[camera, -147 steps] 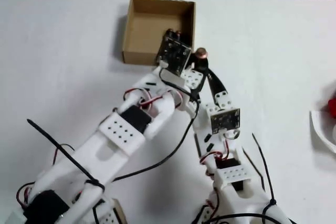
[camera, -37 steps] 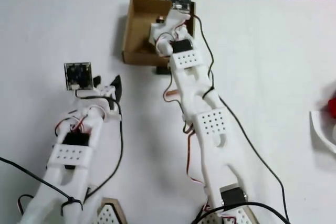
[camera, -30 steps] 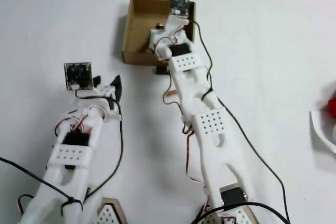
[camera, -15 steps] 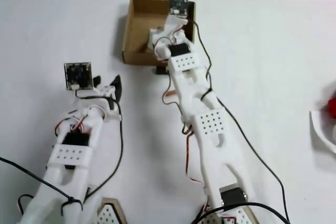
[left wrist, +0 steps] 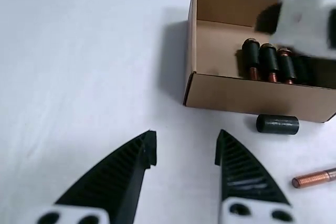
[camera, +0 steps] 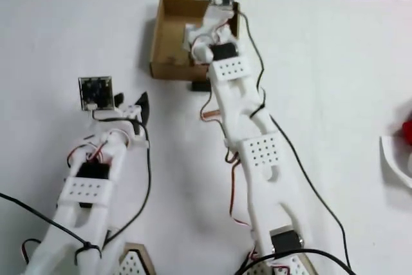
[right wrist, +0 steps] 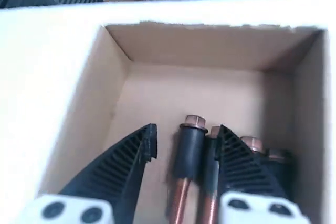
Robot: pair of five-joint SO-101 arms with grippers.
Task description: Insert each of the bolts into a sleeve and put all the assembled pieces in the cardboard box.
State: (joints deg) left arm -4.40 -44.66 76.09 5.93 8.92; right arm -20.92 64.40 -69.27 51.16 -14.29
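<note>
So the white desk (camera: 335, 62) carries everything, and the two white arms take up most of it. The right arm (camera: 257, 152) stretches from the near edge all the way to the far edge, with its wrist over the cardboard box (camera: 168, 37). The left arm (camera: 90, 191) sits back on the left half of the desk, well apart from the box. The box stands open-topped by the middle of the far edge. The right gripper (right wrist: 186, 135) hangs inside it with its black fingers spread wide. One assembled piece (right wrist: 190, 150), a copper bolt in a black sleeve, lies on the box floor in the gap, and I can't see either finger pinching it. More assembled pieces (left wrist: 269, 61) lie side by side next to it toward the box's right wall, at least three in a row; the rest is hidden behind the right arm's wrist. The left gripper (left wrist: 185, 142) hovers over bare desk on the near side of the box, jaws parted and holding nothing. A loose black sleeve (left wrist: 277, 124) lies on its side on the desk just beside the box's near wall. A bare copper bolt (left wrist: 315, 178) lies on the desk a bit nearer than that sleeve, not touching it.
</note>
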